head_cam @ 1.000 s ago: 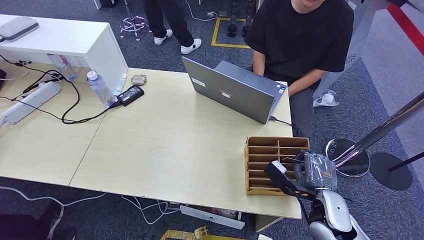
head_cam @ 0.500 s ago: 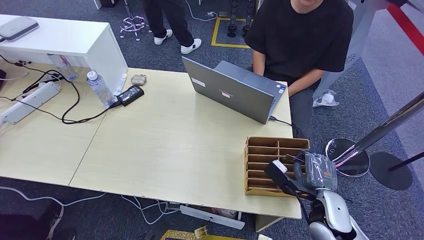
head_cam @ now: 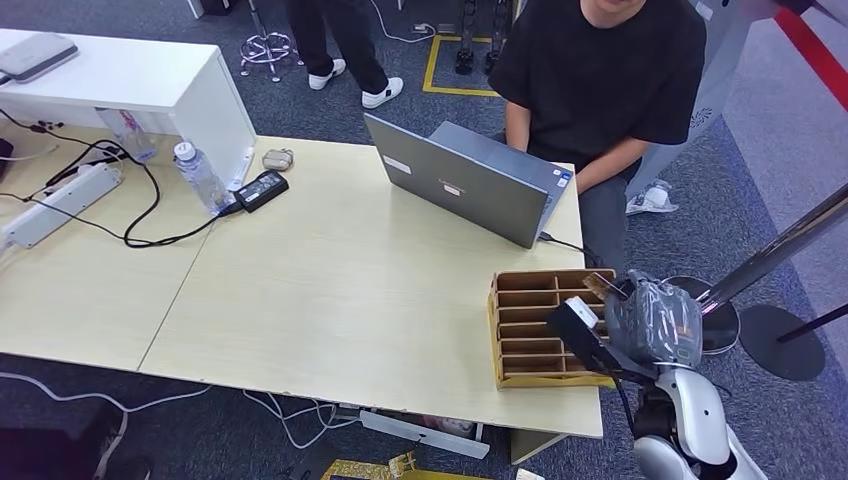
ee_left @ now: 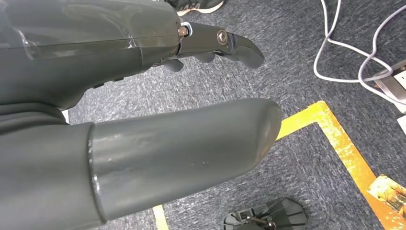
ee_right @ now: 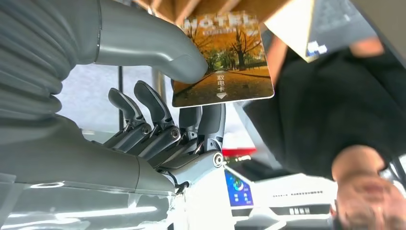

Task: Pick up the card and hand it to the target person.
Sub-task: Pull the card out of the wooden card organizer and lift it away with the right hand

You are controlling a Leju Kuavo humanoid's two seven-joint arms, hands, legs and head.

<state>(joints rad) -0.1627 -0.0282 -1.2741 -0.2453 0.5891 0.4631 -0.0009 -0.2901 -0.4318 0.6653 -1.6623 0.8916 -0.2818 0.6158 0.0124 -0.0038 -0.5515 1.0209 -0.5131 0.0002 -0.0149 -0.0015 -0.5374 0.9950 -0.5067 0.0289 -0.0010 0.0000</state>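
Orange autumn trees are printed on the card (ee_right: pixel 223 57), which is pinched between the thick grey thumb and a dark finger of the right hand (ee_right: pixel 158 120); the other fingers (ee_right: pixel 143 108) are curled below it; in the head view the right hand (head_cam: pixel 655 322) is seen raised just beside the right edge of the brown cardboard organiser (head_cam: pixel 535 325), with the card (head_cam: pixel 598 285) showing as a small tilted sliver above the organiser's far right corner, apart from its slots; the organiser is set at the near right corner of the pale wooden surface (head_cam: pixel 330 300); a grey laptop (head_cam: pixel 465 180) is placed open at the far side of the surface, and a person in a black shirt (head_cam: pixel 600 70) is seated behind it; a water bottle (head_cam: pixel 198 176), a black power adapter (head_cam: pixel 261 189) and a white power strip (head_cam: pixel 55 205) are laid at the left part of the surface; the left hand (ee_left: pixel 143 120) is seen above grey carpet crossed by yellow tape (ee_left: pixel 330 139), its fingers apart and nothing held in it.
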